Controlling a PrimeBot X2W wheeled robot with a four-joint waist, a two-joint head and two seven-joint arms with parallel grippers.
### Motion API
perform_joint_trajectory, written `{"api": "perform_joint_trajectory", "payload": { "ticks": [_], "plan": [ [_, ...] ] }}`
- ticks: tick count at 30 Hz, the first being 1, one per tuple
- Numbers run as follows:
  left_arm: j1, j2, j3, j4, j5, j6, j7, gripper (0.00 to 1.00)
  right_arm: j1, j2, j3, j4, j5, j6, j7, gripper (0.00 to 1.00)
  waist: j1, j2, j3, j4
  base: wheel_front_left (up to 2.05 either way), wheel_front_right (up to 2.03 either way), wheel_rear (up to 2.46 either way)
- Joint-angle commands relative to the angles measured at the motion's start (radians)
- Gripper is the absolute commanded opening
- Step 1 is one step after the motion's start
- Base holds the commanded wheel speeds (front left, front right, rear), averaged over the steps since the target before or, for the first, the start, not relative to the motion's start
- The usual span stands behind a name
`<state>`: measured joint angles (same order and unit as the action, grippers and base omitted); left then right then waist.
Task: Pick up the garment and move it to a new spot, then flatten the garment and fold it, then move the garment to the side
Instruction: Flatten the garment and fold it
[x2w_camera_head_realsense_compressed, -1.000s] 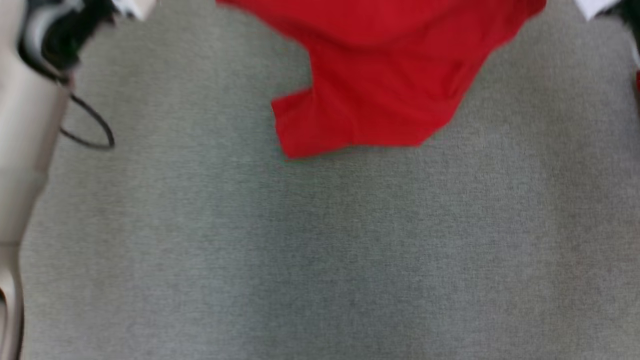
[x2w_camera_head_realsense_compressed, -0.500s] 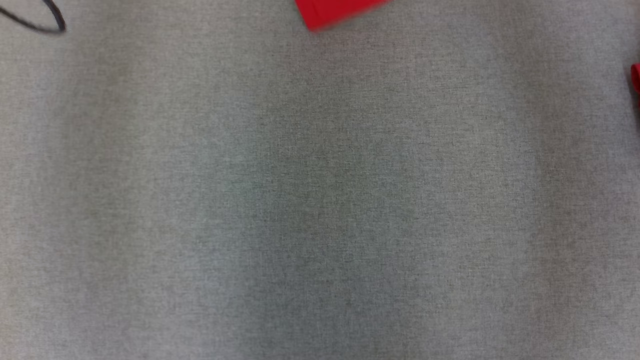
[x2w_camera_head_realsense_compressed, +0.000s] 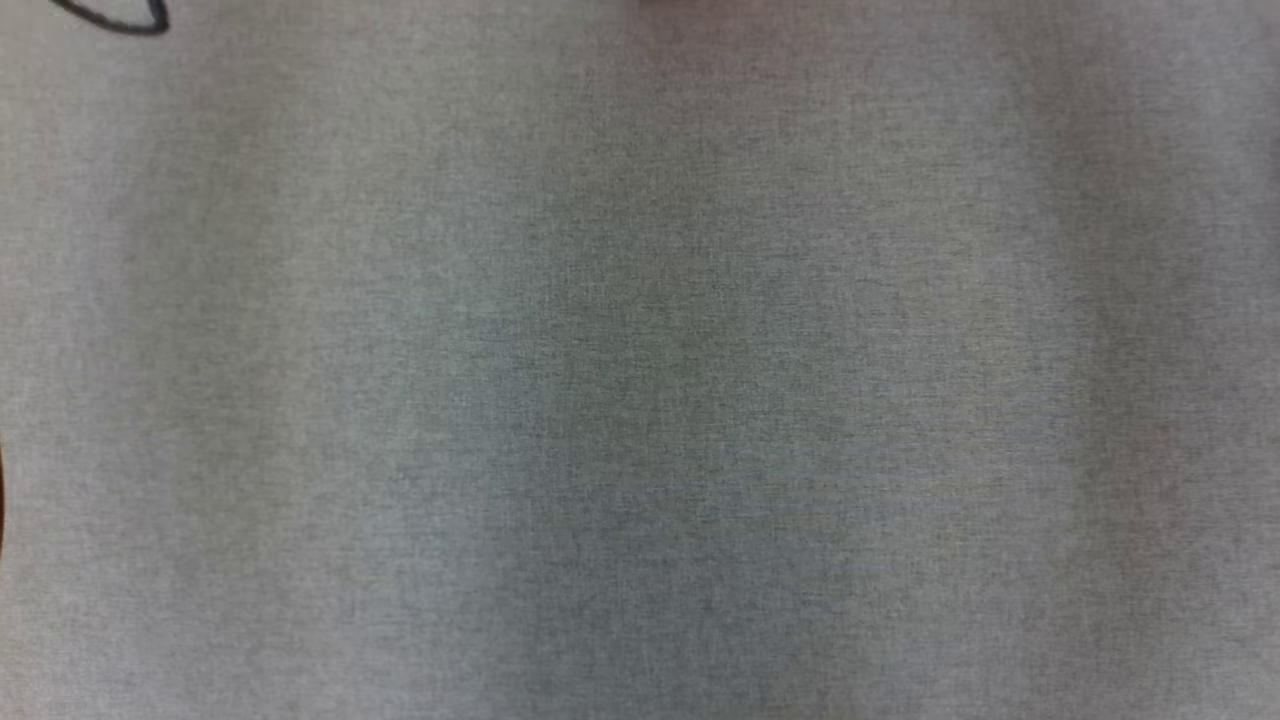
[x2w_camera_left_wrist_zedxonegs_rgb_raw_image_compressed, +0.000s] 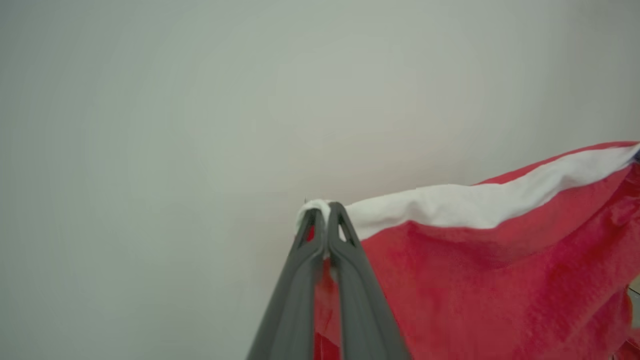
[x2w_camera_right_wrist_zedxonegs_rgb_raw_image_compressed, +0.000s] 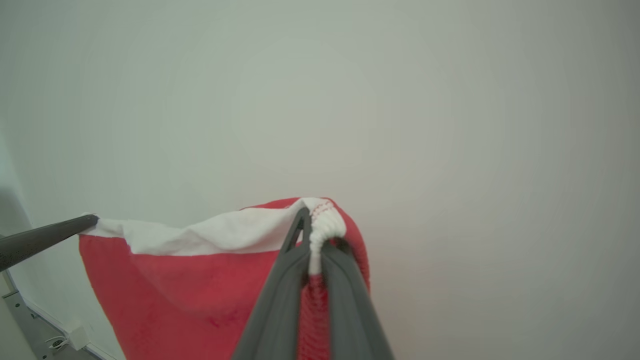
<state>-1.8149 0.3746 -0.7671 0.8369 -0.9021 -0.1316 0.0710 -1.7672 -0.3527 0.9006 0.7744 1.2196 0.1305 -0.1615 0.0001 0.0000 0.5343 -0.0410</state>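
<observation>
The garment (x2w_camera_left_wrist_zedxonegs_rgb_raw_image_compressed: 490, 280) is red with a white band (x2w_camera_left_wrist_zedxonegs_rgb_raw_image_compressed: 475, 205) along its top edge. In the left wrist view it hangs in front of a pale wall, and my left gripper (x2w_camera_left_wrist_zedxonegs_rgb_raw_image_compressed: 324, 207) is shut on one end of the white band. My right gripper (x2w_camera_right_wrist_zedxonegs_rgb_raw_image_compressed: 312, 220) is shut on the bunched other end of the garment (x2w_camera_right_wrist_zedxonegs_rgb_raw_image_compressed: 200, 290), with red cloth running down between its fingers. The right wrist view also shows the left gripper's fingers (x2w_camera_right_wrist_zedxonegs_rgb_raw_image_compressed: 45, 239) at the far end of the band. The cloth spreads between both grippers.
The head view looks down on a grey cloth-covered surface (x2w_camera_head_realsense_compressed: 640, 400), with a loop of black cable (x2w_camera_head_realsense_compressed: 120, 18) at its top left corner. At the lower left of the right wrist view are a metal frame and a small white fitting (x2w_camera_right_wrist_zedxonegs_rgb_raw_image_compressed: 75, 336).
The head view has shifted. The red garment at its top and the pale arm at its left have slid out of view, leaving grey surface and the cable loop.
</observation>
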Motion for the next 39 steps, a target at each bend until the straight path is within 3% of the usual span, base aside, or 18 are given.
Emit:
{"api": "perform_joint_trajectory", "payload": {
  "ticks": [1,8,17,29,39],
  "plan": [
    [0.019,0.011,-0.007,-0.002,-0.012,0.002,-0.004,0.00,0.009,-0.007,0.006,-0.007,0.009,0.000,-0.007,0.00,-0.0001,0.0000,0.007,0.003,0.00,0.00,0.00],
    [0.125,0.071,-0.092,-0.074,-0.104,0.002,0.003,0.00,0.106,-0.036,0.070,-0.088,0.064,0.000,-0.024,0.00,-0.0001,0.0000,-0.015,0.005,0.00,0.00,0.00],
    [0.345,0.236,-0.245,-0.287,-0.241,0.002,0.127,0.00,0.323,-0.106,0.172,-0.257,0.159,0.000,-0.027,0.00,-0.0001,0.0000,-0.142,-0.005,0.00,0.00,0.00],
    [0.675,0.385,-0.357,-0.533,-0.485,0.003,0.308,0.00,0.654,-0.268,0.346,-0.484,0.271,0.000,0.171,0.00,-0.0001,0.0000,-0.357,-0.007,0.00,0.00,0.00],
    [0.903,0.513,-0.414,-0.714,-0.625,0.060,0.375,0.00,0.971,-0.418,0.376,-0.704,0.347,0.000,0.286,0.00,-0.0001,0.0000,-0.470,-0.020,0.00,0.00,0.00]
  ]
}}
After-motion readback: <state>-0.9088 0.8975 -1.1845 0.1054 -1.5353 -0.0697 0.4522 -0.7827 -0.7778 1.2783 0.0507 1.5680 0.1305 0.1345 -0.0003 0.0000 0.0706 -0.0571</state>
